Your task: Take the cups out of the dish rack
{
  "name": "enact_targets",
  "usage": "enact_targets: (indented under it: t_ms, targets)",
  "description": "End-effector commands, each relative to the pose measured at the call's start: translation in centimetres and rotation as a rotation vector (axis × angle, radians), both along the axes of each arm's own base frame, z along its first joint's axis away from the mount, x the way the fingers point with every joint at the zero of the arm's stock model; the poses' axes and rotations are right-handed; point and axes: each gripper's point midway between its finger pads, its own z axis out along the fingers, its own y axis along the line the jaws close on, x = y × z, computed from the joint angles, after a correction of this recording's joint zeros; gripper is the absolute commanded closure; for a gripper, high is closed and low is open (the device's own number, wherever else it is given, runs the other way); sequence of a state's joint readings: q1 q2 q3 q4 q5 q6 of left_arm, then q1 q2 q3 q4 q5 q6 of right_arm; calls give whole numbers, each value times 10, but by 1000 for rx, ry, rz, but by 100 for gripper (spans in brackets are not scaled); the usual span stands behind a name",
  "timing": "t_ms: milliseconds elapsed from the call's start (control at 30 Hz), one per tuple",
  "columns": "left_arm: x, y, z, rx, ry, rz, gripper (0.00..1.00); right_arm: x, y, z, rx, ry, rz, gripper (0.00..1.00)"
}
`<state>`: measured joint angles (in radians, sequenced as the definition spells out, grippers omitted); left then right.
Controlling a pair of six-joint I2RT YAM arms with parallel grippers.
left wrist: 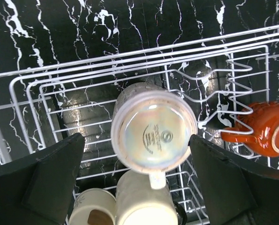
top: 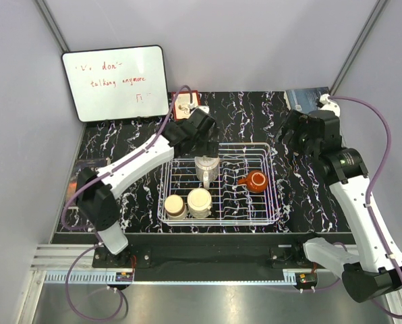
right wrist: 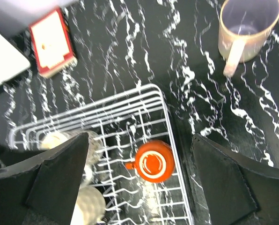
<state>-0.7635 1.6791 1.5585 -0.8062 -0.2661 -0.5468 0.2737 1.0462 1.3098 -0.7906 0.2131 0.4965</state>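
My left jaws stand wide open on either side of an upside-down cream mug (left wrist: pixel 153 131) at the back of the dish rack (top: pixel 218 222); a bare gap shows between the left finger (left wrist: pixel 46 183) only and the mug. Its stamped base faces my wrist camera. Nearer my bases, a tan-brown cup (top: pixel 175 205) and a cream cup (top: pixel 199 202) stand side by side in the rack's front left part. A squat reddish-brown cup (top: pixel 256 180) with a handle sits near the rack's right side. My right jaws are also spread wide and hold nothing, hanging over the bench (top: pixel 309 202) beside the rack's right end. A pinkish-beige mug (right wrist: pixel 248 28) stands upright on the bench, outside the rack.
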Motion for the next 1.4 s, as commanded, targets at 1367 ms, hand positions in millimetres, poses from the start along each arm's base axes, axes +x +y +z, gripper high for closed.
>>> enact_targets:
  t_ms: [1367]
  targets:
    - [-70,-37,-21,-23,110,126,18,-26,20,-40,-5,94,117,0]
